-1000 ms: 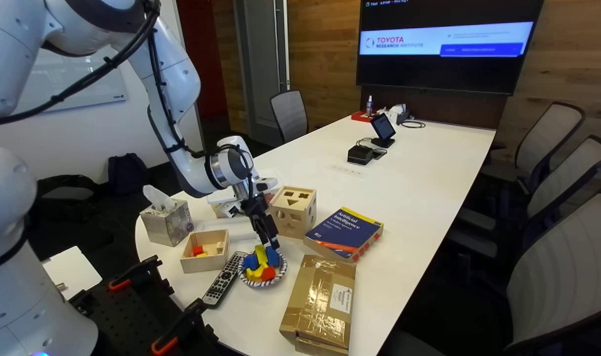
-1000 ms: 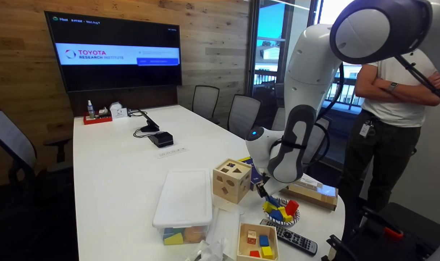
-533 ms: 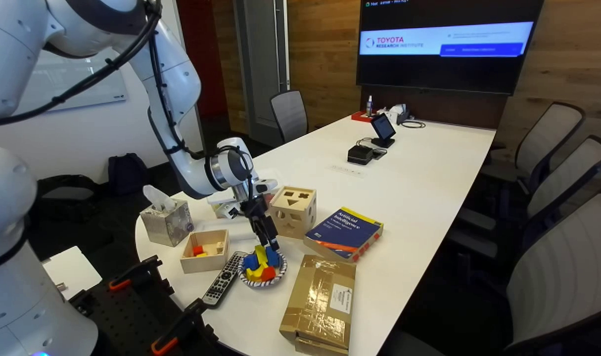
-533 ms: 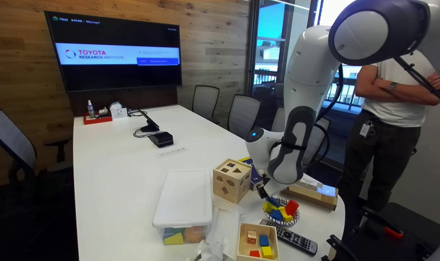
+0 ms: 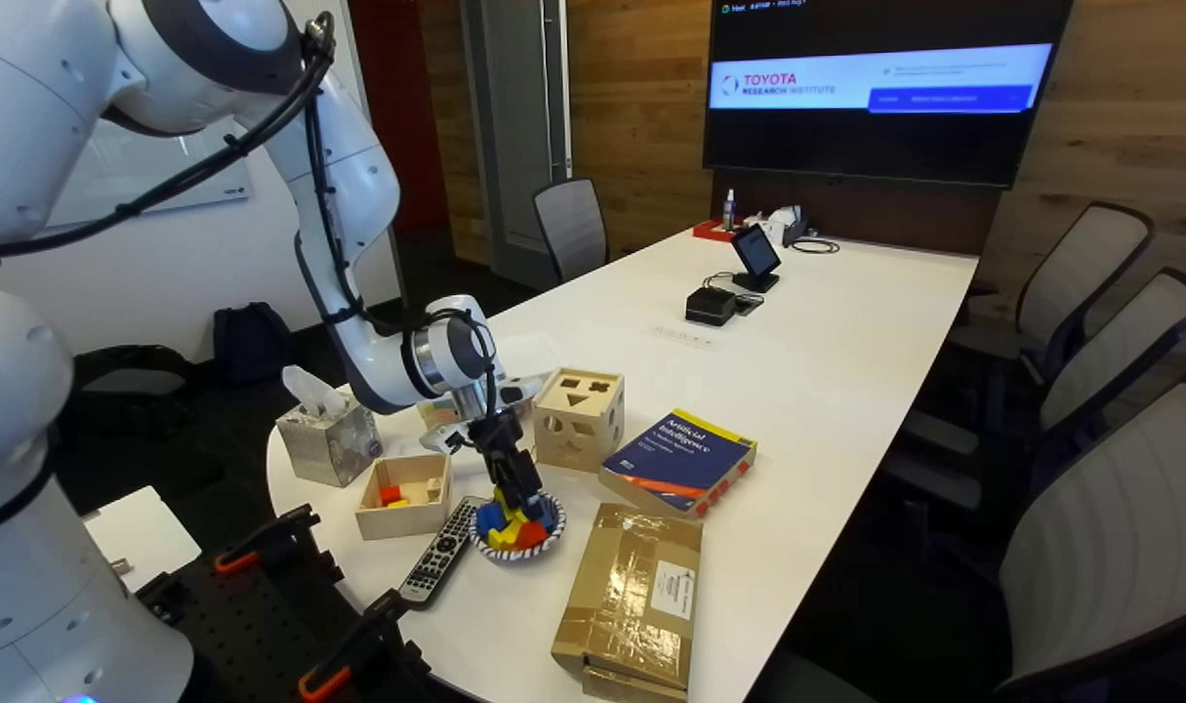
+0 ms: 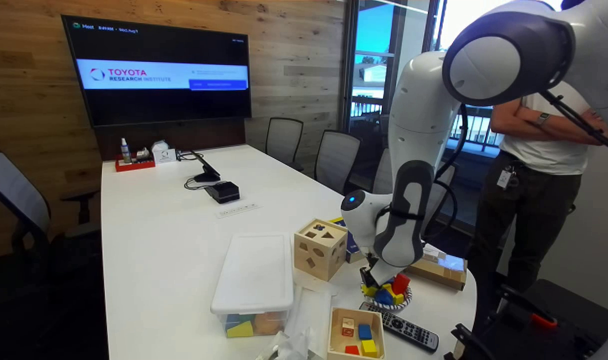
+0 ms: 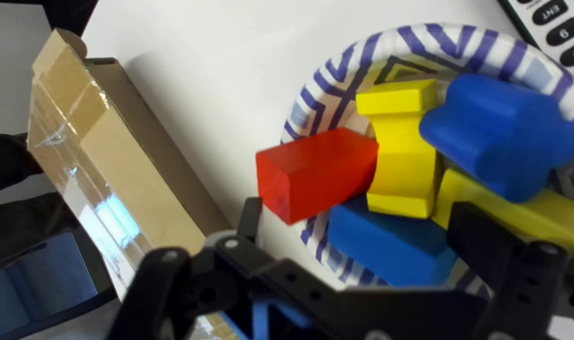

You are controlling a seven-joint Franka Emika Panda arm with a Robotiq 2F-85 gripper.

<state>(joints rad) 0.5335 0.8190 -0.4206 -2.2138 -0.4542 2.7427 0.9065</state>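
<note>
A striped bowl holds several blocks. In the wrist view a red block leans on its edge. A yellow notched block lies beside it, with a blue lobed block and another yellow block to the right. Below them sits a plain blue block. My gripper is open over the bowl, the plain blue block between its spread fingers. One finger is outside the rim near the red block; the other covers part of the yellow block on the right. In both exterior views the gripper reaches down into the bowl area.
A remote lies beside the bowl, near a wooden tray with a few blocks. Around stand a wooden shape cube, a book, a cardboard box, a tissue box and a lidded plastic bin.
My gripper has come down from just above the bowl into its blocks, staying open. The bowl and its blocks have shifted slightly.
</note>
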